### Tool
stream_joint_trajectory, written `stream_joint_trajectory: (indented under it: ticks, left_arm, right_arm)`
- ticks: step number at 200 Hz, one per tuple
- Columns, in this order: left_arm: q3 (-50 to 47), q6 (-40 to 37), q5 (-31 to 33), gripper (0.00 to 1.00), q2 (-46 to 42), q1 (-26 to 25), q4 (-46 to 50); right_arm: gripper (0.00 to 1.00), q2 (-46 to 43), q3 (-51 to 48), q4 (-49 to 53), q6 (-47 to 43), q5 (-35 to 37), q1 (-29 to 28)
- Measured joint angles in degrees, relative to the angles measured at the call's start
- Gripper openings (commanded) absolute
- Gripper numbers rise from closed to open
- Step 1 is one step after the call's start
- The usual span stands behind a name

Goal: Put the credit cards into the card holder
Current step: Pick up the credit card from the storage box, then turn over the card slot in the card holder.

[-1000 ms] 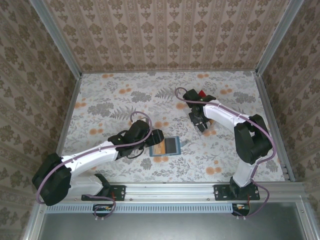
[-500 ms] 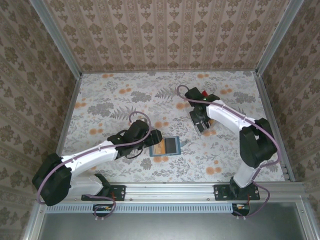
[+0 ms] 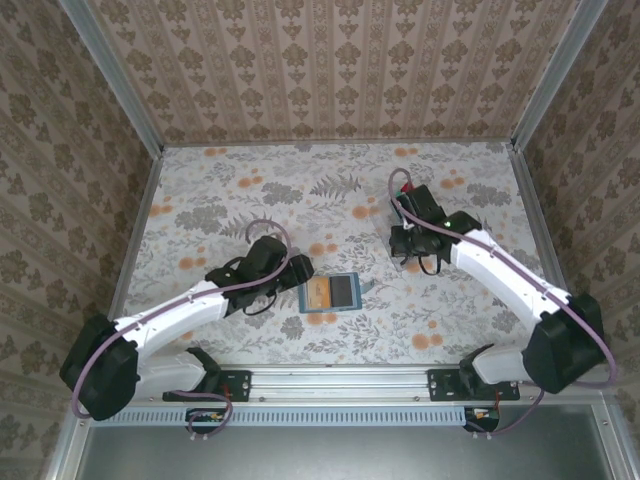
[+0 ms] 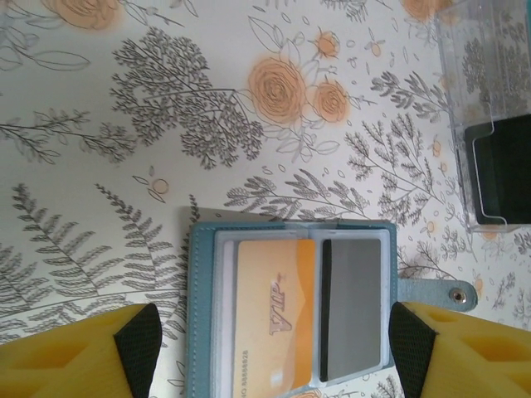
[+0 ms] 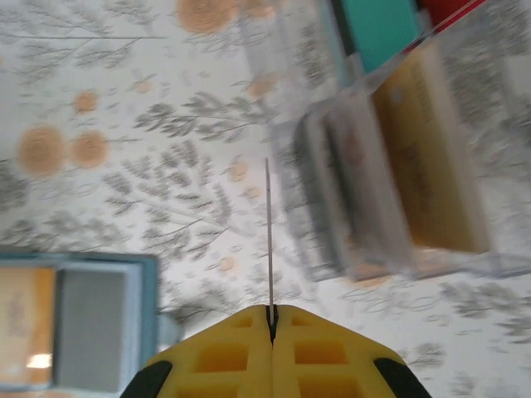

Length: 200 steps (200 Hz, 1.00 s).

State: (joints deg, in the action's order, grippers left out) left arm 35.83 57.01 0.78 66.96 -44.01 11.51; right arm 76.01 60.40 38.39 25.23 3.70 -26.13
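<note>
**Inspector:** Starting with the table (image 3: pixel 200 200): what is sitting on it?

**Assistant:** The clear rack (image 5: pixel 398 191) is standing toward the far right. The card holder (image 4: pixel 202 307) is lying open and flat near the middle, closer to the arms. An orange card (image 4: pixel 274 315) is sitting in its left pocket, and the grey pocket (image 4: pixel 355 307) beside it is looking vacant.

**Inspector:** And the grippers?

**Assistant:** The left gripper (image 4: pixel 274 352) is hanging wide open, with the holder lying between its fingers in the wrist view. I cannot tell whether it is touching the holder. The right gripper (image 5: pixel 271 313) is pinching one held card (image 5: pixel 269 232) by its top edge. That card is hanging down and showing edge-on, so its colour is not readable.

**Inspector:** How is that card likely handling?

**Assistant:** I am judging it light, thin, fairly stiff and slick. A firm pinch on one short edge is leaving the rest free to enter a pocket. A slight twist could be enough to slide it between the pads.

**Inspector:** The holder?

**Assistant:** It is looking soft and light, and liable to skid when pushed. I judge that pinning down its border is advisable.

**Inspector:** Where is it relative to the carrying gripper?

**Assistant:** It is lying apart from it, to the left and nearer the bases, with bare table between them.
</note>
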Motion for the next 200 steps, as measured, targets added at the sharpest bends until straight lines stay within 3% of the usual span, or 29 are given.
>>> stream_joint_trajectory:
  ticks: [30,75,200]
  left_arm:
    - [-1.7,0.44,-0.7,0.75,-0.39,1.73,0.55]
    - [-4.26,1.33,-1.9,0.74,-0.37,2.05,0.52]
    - [-4.28,1.7,-5.53,0.63,6.6,1.81,-3.37]
  right_arm:
    - [0.02,-3.41,-9.09,-10.14,9.99,-8.9,-1.2]
    - [0.02,-2.75,-16.17,-18.82,18.27,-14.1,-4.44]
    - [0.03,5.22,-22.29,-30.58,21.68,-17.79,-7.5]
